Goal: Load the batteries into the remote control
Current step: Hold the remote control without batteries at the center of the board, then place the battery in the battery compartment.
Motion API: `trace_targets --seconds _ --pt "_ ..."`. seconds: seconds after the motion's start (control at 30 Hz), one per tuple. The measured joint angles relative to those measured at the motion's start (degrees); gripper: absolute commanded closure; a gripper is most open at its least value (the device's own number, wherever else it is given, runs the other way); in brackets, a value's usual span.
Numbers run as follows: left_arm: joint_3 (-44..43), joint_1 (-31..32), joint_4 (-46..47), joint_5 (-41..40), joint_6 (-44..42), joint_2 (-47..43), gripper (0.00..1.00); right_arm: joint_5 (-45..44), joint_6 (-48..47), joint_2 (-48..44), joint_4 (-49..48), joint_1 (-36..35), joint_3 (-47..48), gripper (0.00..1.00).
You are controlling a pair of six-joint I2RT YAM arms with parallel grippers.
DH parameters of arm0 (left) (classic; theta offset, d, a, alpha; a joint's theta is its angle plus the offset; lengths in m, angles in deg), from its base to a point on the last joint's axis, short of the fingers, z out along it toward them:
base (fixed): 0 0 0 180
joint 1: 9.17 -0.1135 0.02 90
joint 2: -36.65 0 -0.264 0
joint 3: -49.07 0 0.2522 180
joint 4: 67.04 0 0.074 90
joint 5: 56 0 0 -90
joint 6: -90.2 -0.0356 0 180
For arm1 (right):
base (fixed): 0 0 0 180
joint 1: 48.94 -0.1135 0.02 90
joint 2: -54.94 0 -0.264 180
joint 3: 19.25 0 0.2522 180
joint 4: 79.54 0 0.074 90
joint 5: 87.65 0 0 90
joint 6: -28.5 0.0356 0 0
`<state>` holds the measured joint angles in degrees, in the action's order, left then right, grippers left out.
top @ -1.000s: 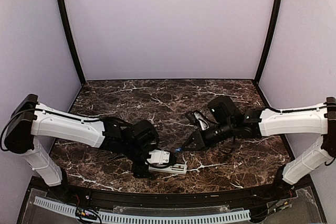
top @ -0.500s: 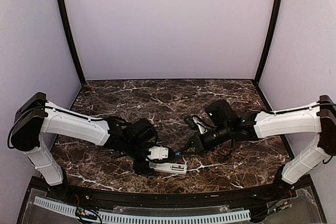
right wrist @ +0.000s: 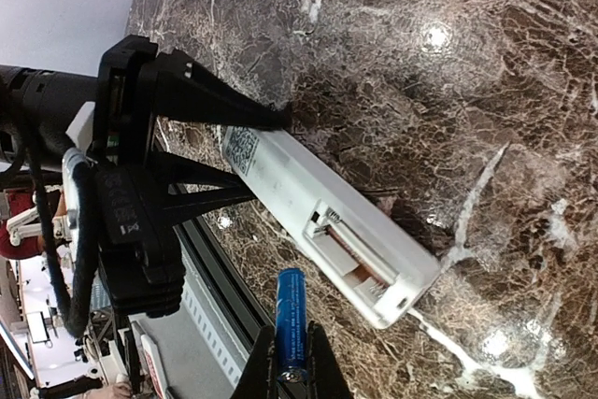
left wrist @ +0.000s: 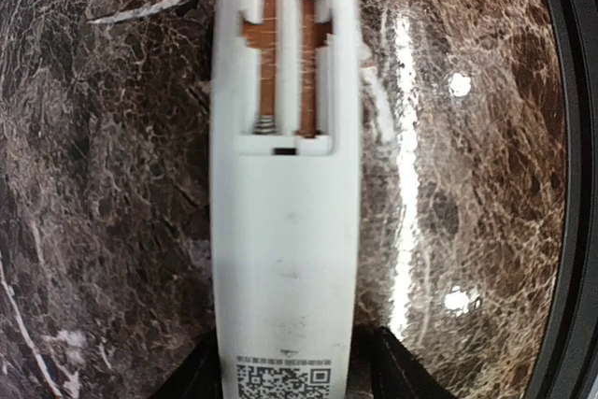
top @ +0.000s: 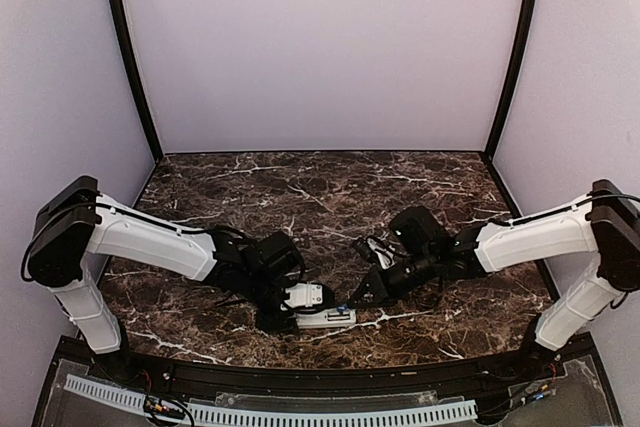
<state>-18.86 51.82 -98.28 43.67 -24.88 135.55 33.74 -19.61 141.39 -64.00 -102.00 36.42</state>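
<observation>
Close to the near edge of the table (top: 250, 187), the remote control (left wrist: 285, 231) lies back-up with its label end clamped between the fingers of the left gripper (left wrist: 287, 376). Its battery recess (left wrist: 280, 72) is open and bare, with springs showing. At the recess's far end the right gripper (right wrist: 291, 366) pinches a blue battery (right wrist: 291, 315) by one end, so seating the first cell looks to be the step in hand. The next move calls for laying the battery along one slot and pressing it against a spring; no second battery shows.

Bright overhead glare on tabletop (left wrist: 404, 184).
</observation>
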Motion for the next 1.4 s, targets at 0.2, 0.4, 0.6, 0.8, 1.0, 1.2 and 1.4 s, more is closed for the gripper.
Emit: trace_targets --seconds 0.2,0.4,0.6,0.8,1.0,1.2,1.4 --pt "-0.1 1.6 -0.5 -1.1 3.1 0.0 0.68 2.0 0.0 4.0 -1.7 0.5 0.1 1.0" --pt "-1.6 1.9 -2.4 -1.6 4.2 0.8 0.73 3.1 0.5 5.9 -2.1 1.0 0.1 1.0" --pt "-5.1 2.0 -6.8 -1.8 5.4 2.9 0.81 3.9 1.6 6.3 -3.6 1.8 0.2 1.0" --pt "-6.6 2.0 -8.7 -1.8 6.0 3.8 0.82 4.8 3.5 8.9 -5.5 1.9 0.2 1.0" --pt "-6.7 2.2 -8.9 -2.0 6.1 3.8 0.82 4.3 5.8 9.0 -7.1 1.9 -0.3 1.0" --pt "-6.8 2.2 -9.0 -2.0 6.2 3.9 0.82 3.1 8.5 9.2 -9.1 1.9 -1.5 1.0" --pt "-6.9 2.2 -9.1 -2.1 6.3 3.9 0.79 1.7 10.3 8.5 -9.9 1.2 -2.9 1.0"
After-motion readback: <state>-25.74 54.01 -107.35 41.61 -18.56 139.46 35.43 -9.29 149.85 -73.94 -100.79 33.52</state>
